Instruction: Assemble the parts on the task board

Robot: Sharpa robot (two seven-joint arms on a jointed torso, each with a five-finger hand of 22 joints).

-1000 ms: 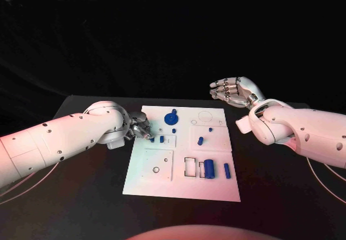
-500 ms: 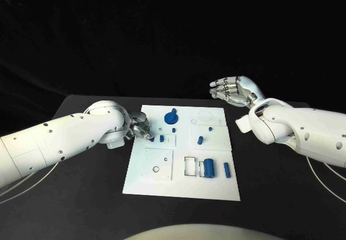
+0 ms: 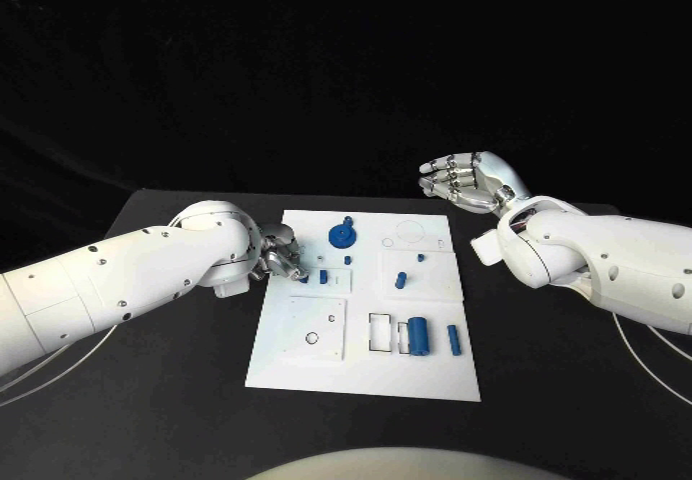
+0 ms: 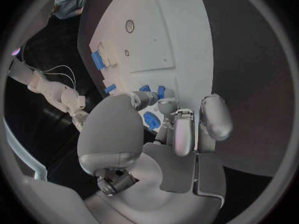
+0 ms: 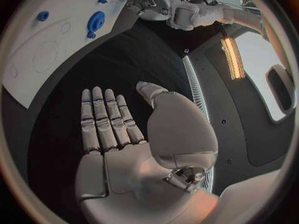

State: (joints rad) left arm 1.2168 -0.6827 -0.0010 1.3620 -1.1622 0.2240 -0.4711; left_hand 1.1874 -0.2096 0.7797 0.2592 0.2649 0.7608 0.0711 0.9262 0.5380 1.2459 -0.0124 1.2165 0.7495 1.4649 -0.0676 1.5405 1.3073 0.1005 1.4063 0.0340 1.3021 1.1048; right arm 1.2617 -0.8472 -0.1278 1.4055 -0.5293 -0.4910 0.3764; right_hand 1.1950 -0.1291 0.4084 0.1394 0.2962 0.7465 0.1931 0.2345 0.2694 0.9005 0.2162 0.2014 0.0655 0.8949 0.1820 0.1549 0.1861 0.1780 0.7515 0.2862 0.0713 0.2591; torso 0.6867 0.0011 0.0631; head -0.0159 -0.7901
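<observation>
The white task board (image 3: pixel 310 360) lies mid-table with several blue parts on it: a round knob (image 3: pixel 342 236), a cylinder (image 3: pixel 418 335), a thin bar (image 3: pixel 453 340) and small pegs (image 3: pixel 401 281). My left hand (image 3: pixel 283 257) hovers low at the board's left edge, its curled fingertips (image 4: pixel 167 105) right beside two small blue pieces (image 4: pixel 161 91). Whether it pinches one is hidden. My right hand (image 3: pixel 464 180) is raised off the board's far right corner, fingers (image 5: pixel 102 117) slightly curled and side by side, holding nothing. The right wrist view shows the board (image 5: pixel 37 45) and knob (image 5: pixel 95 22).
Black table (image 3: pixel 577 380) surrounds the board on all sides. A small white frame (image 3: pixel 381 333) sits next to the cylinder. My left forearm (image 3: pixel 130 280) lies across the table's left side and my right forearm (image 3: pixel 606 260) over its right side.
</observation>
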